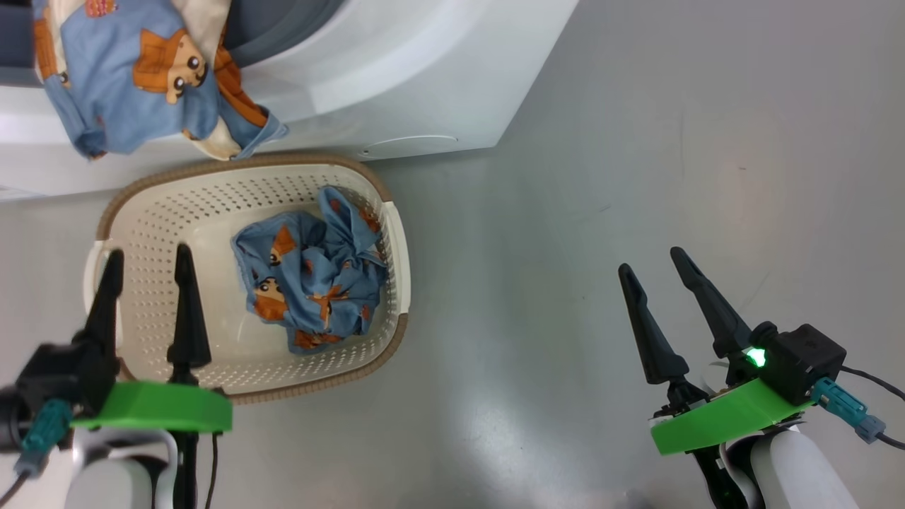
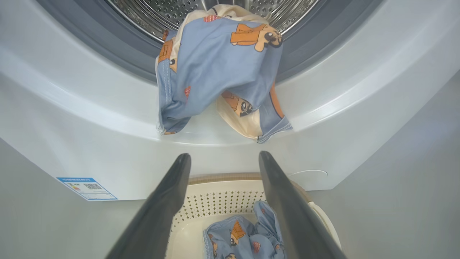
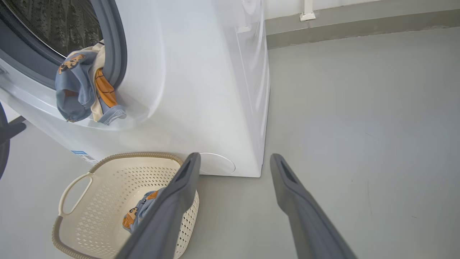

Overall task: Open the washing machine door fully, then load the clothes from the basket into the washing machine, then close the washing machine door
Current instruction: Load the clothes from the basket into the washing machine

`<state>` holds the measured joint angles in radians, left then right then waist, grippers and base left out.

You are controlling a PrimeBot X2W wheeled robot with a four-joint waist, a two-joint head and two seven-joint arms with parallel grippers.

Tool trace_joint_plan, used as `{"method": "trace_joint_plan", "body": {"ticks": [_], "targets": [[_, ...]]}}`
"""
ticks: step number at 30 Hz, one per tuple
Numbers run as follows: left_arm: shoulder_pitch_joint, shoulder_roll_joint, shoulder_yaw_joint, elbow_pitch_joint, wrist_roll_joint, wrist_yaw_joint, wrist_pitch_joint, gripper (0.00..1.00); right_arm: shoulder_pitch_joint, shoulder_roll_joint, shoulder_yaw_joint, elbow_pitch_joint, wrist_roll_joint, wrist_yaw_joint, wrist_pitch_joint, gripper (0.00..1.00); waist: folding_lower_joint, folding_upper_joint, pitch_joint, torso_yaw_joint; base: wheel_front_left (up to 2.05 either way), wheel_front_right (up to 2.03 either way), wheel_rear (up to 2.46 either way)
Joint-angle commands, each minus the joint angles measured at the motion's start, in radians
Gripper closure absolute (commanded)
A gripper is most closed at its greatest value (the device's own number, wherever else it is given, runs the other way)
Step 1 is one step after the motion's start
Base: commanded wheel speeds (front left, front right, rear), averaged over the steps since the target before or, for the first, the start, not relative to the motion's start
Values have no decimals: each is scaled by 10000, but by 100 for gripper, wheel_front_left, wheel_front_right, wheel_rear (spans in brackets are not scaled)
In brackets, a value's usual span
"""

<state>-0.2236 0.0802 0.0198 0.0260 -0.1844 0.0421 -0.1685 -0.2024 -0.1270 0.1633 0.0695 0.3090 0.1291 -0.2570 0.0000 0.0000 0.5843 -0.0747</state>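
Observation:
The white washing machine [image 1: 424,85] stands with its opening uncovered, and the steel drum [image 2: 161,10] shows. Light blue and cream clothes [image 2: 215,68] hang out of the opening over the grey gasket and down the front. Another light blue garment [image 1: 311,276] lies crumpled in the cream basket [image 1: 247,161] on the floor in front of the machine. My left gripper [image 1: 148,251] hovers open above the basket's left side, holding nothing. My right gripper [image 1: 650,260] is open above the bare floor to the right. A dark curved edge [image 3: 3,144] at the far left looks like the washing machine door.
Grey floor [image 1: 636,141] spreads to the right of the machine and the basket. A round cover [image 3: 215,163] sits low on the machine's front and a blue label [image 2: 86,187] near its lower left. A wall base [image 3: 359,28] runs behind.

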Motion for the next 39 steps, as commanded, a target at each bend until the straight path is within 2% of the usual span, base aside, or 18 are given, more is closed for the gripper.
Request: {"method": "trace_joint_plan", "body": {"ticks": [1, 13, 22, 30, 39], "targets": [[372, 153, 343, -386, -84, 103, -23, 0, 191, -45, 178, -234, -46, 16, -48, 0, 0, 0, 1, 53, 0, 0, 0], [1821, 69, 413, -1448, -456, 102, -256, 0, 276, -53, 2, -316, -62, 16, -48, 0, 0, 0, -66, 108, 0, 0, 0], [2625, 228, 347, -2235, -235, 255, -28, 0, 349, -110, -57, -375, -100, 16, -48, 0, 0, 0, -123, 66, 0, 0, 0], [2962, 529, 439, -2797, -131, 307, 309, 0, 410, -119, -88, -384, -112, 16, -48, 0, 0, 0, -161, 29, 0, 0, 0], [2962, 505, 425, -3077, -271, 409, 527, 0, 417, -107, -105, -404, -124, 16, -48, 0, 0, 0, -128, -26, 0, 0, 0]]}}
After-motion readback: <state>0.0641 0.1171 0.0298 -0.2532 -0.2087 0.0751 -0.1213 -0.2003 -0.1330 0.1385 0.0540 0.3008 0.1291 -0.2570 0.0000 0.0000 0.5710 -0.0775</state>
